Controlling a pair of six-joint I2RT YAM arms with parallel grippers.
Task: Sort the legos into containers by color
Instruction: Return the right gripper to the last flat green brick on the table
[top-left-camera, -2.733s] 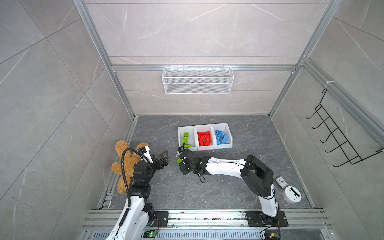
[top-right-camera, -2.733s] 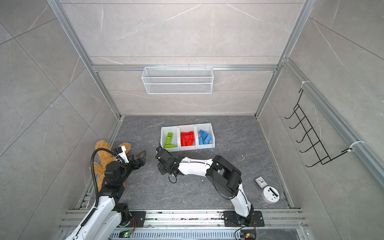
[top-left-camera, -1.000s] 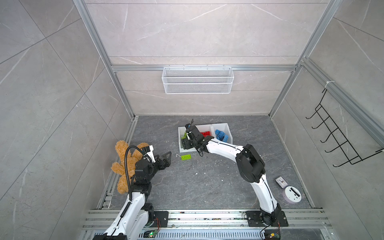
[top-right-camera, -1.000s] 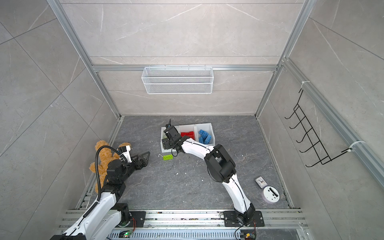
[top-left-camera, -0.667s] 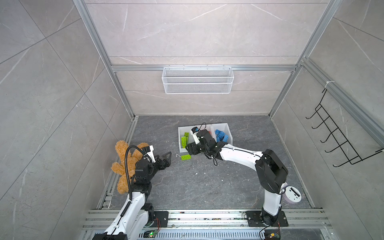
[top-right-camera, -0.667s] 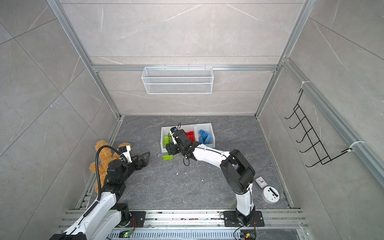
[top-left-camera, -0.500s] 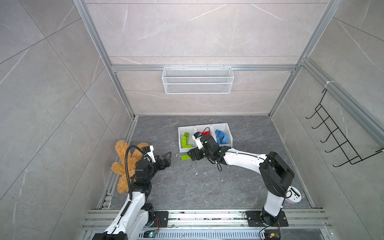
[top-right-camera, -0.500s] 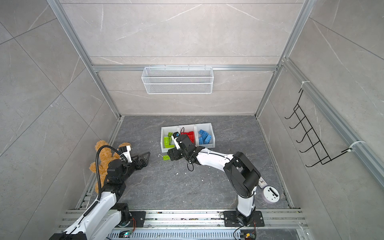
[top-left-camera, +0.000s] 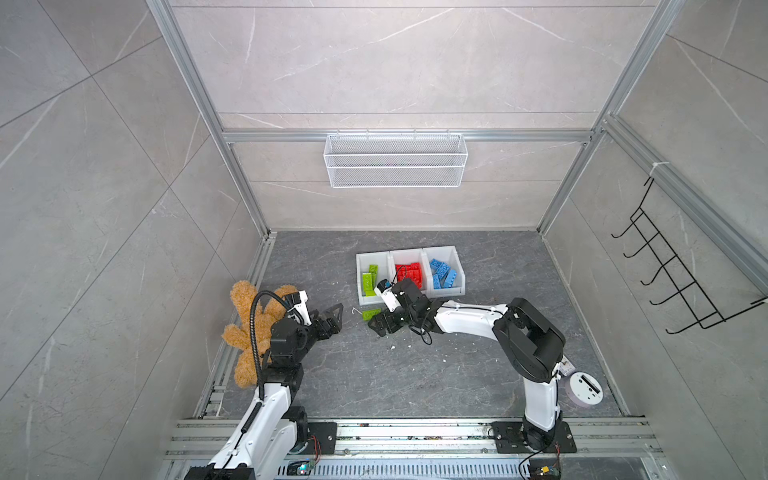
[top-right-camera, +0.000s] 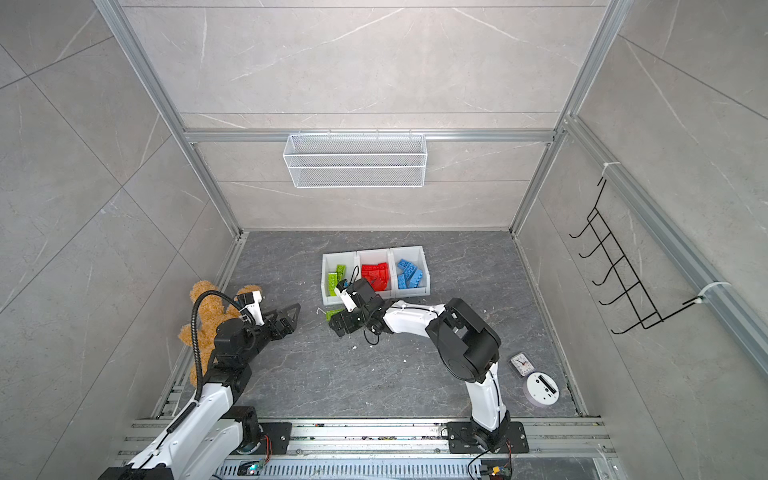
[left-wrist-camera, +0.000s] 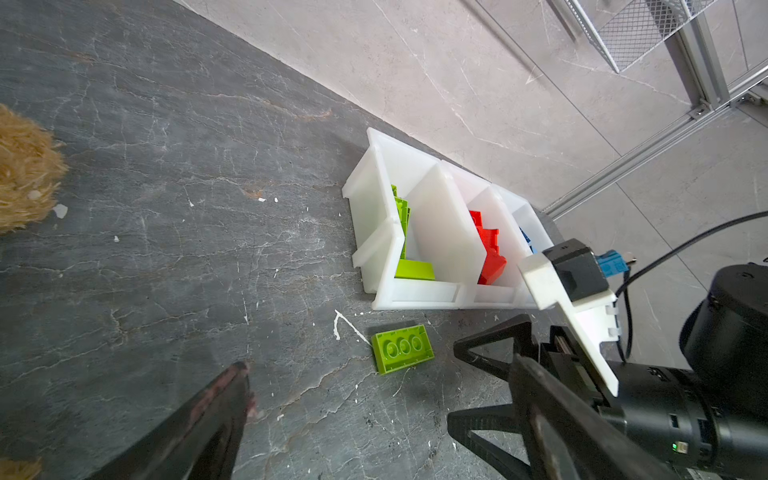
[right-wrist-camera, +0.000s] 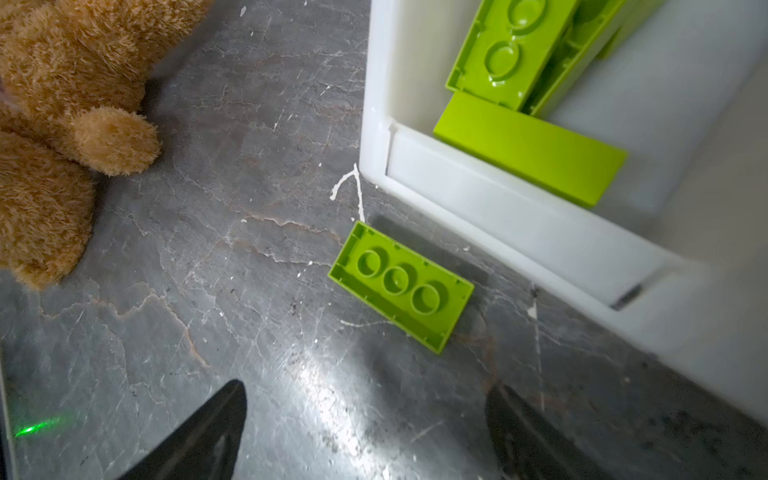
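Note:
Three white containers (top-left-camera: 409, 251) stand joined in a row at the middle back of the floor. The left one holds lime green legos (top-left-camera: 369, 280), the middle one red legos (top-left-camera: 409, 274), the right one blue legos (top-left-camera: 442, 274). One green lego (top-left-camera: 371, 313) (top-right-camera: 333, 312) (left-wrist-camera: 402, 348) (right-wrist-camera: 401, 286) lies studs-down on the floor just in front of the left bin. My right gripper (top-left-camera: 380, 325) (right-wrist-camera: 368, 388) hangs open and empty just short of it. My left gripper (top-left-camera: 334, 316) (top-right-camera: 291, 316) is open and empty, left of that brick.
A brown plush toy (top-left-camera: 249, 328) (right-wrist-camera: 62, 104) lies at the left wall beside the left arm. A white wire basket (top-left-camera: 395, 160) hangs on the back wall and a black hook rack (top-left-camera: 673, 282) on the right wall. A round white device (top-left-camera: 585, 388) and a small clock (top-right-camera: 523, 363) lie front right.
My right gripper has drawn back from over the left bin, down to the floor in front of it, and has opened wider. The loose green lego and the left arm have stayed put.

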